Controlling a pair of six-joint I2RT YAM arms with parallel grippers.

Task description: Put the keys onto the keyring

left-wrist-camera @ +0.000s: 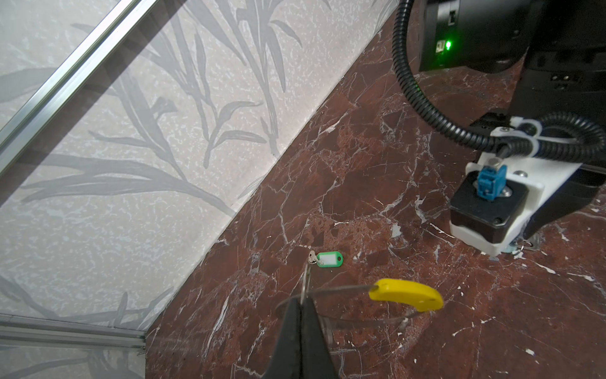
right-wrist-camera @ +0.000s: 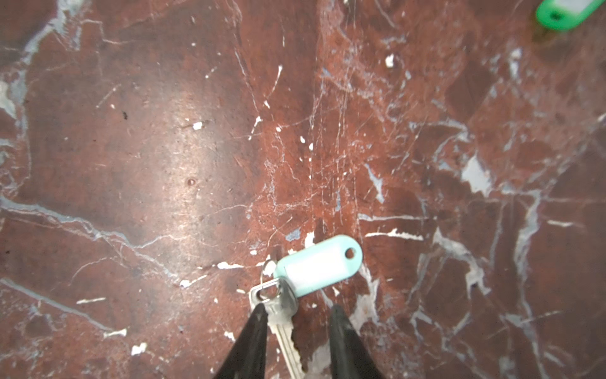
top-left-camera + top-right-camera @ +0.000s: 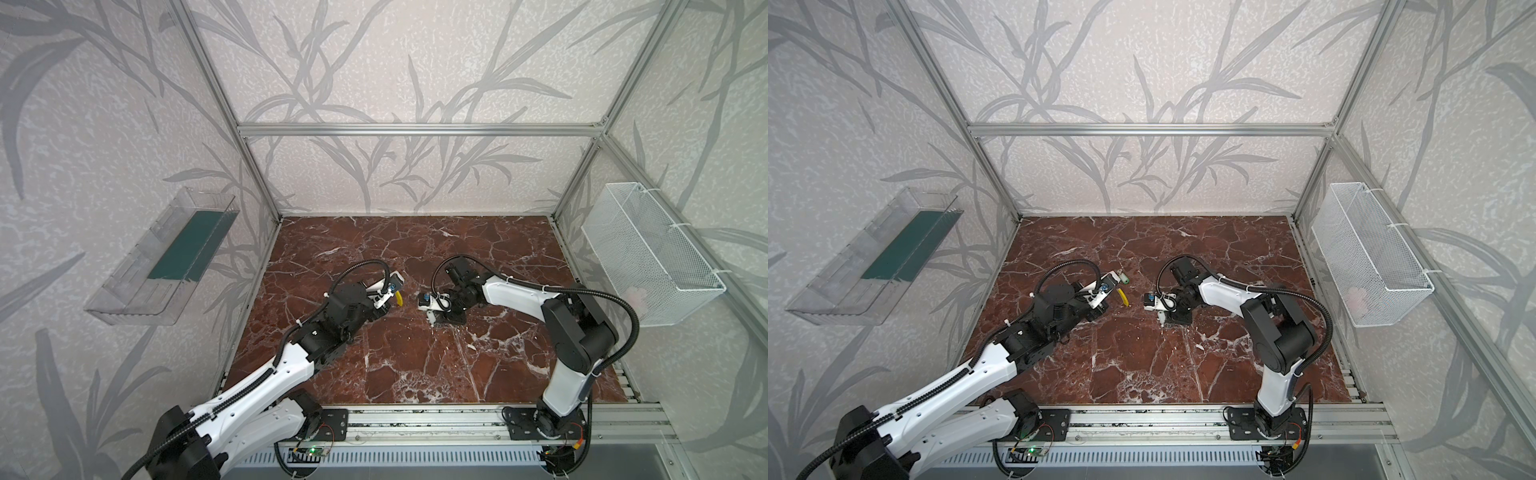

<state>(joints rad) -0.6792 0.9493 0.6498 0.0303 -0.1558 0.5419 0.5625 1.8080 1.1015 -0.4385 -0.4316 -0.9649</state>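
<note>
I have the left pincer [image 1: 302,300] pinched tight on the thin wire of the keyring [image 1: 406,293], near the middle of both top views. The green-tagged key [image 3: 1122,277] lies on the desk [image 3: 1183,365] just above it in frame. My right pincer [image 2: 297,305], right of centre, stands partly spread, with the blade of the mint-tagged key [image 2: 319,265] lying between its fingers [image 2: 344,334].

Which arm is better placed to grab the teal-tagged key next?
Right: the right gripper stands open astride the teal-tagged key, while the left gripper is shut on the keyring.
</note>
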